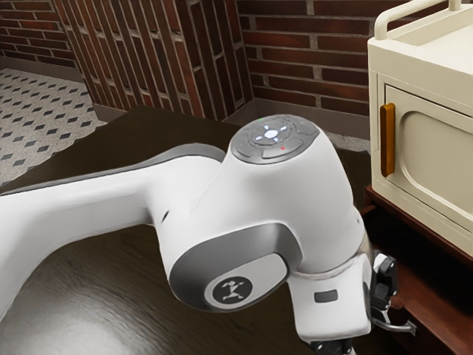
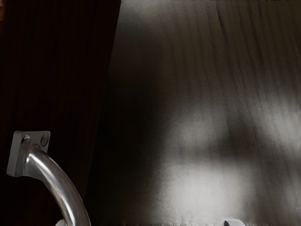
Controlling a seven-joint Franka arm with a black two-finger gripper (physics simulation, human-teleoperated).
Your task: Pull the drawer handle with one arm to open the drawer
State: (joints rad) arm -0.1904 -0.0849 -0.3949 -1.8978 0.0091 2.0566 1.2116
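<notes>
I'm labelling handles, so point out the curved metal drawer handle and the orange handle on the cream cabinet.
Curved metal drawer handle (image 2: 60, 186): wrist view, on its bent bar, below the mounting plate.
Orange handle (image 1: 388, 140): exterior view, midway along its upright bar.

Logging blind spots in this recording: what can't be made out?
Handle: one end, cut off by the wrist view's lower edge.
End effector: lower part, cut off by the exterior view's lower edge.
Arm: base, cut off by the exterior view's left edge.
Cream cabinet: one side, cut off by the exterior view's right edge.
</notes>
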